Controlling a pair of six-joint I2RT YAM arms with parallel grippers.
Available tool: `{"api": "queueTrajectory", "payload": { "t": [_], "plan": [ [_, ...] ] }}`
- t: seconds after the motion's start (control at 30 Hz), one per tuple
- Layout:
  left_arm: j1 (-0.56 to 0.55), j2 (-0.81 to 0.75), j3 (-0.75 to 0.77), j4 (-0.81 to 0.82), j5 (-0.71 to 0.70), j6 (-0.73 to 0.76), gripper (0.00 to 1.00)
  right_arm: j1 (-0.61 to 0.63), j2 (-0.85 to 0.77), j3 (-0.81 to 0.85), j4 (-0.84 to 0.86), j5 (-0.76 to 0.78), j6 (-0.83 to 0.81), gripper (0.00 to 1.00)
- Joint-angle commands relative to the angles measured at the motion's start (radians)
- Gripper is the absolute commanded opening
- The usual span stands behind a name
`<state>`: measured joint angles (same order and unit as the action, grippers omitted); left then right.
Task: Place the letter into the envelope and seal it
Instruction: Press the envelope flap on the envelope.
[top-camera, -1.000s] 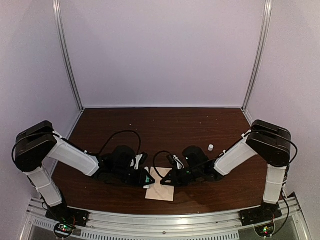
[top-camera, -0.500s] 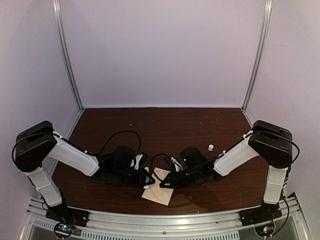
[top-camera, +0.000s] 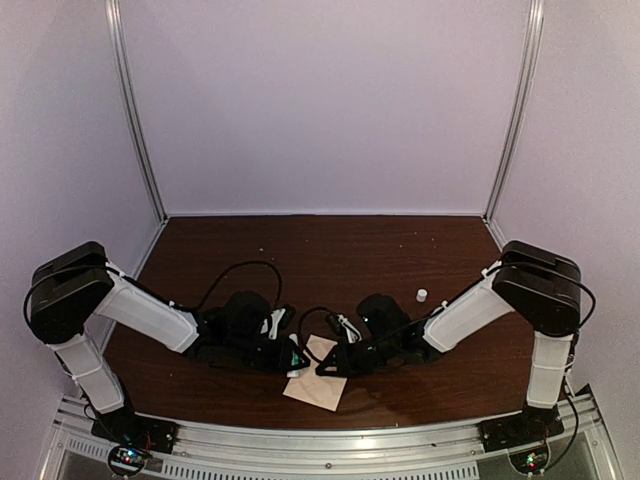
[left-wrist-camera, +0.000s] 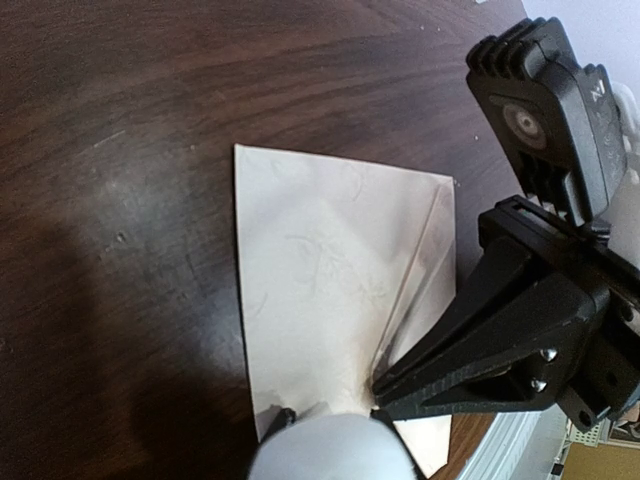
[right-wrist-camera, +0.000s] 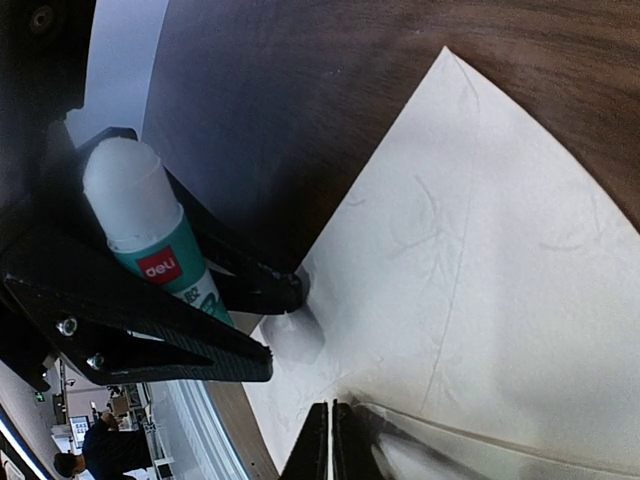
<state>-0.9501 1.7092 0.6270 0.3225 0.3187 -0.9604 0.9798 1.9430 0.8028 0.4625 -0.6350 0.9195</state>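
Observation:
The pale envelope (top-camera: 314, 388) lies flat near the table's front edge, its flap side up (left-wrist-camera: 330, 290). My left gripper (top-camera: 296, 360) is shut on a white and green glue stick (right-wrist-camera: 150, 240). The stick's tip touches the envelope (right-wrist-camera: 480, 260) near its left corner. In the left wrist view the glue stick (left-wrist-camera: 330, 452) fills the bottom edge between my own fingers. My right gripper (top-camera: 323, 370) is shut, its tips (right-wrist-camera: 331, 408) resting on the paper at a raised fold of the flap; whether paper is pinched there does not show. The letter is hidden.
A small white cap (top-camera: 421, 294) stands on the brown table (top-camera: 330, 250) behind the right arm. The metal rail (top-camera: 330, 440) of the front edge runs just below the envelope. Pale walls close in the back and both sides.
The envelope has turned a little and slid left. My right gripper has moved a little toward the table's front edge. The left arm has hardly moved.

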Motion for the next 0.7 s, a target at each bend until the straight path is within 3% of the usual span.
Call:
{"api": "queueTrajectory", "payload": {
  "t": [0.0,0.67],
  "plan": [
    [-0.006,0.006,-0.012,-0.003,-0.01,0.0,0.0,0.011,0.057,-0.004,-0.098,0.06,0.013,0.04],
    [-0.006,-0.012,-0.018,-0.026,-0.032,0.002,0.0,-0.041,0.041,-0.094,-0.051,0.106,0.081,0.03]
  ]
}}
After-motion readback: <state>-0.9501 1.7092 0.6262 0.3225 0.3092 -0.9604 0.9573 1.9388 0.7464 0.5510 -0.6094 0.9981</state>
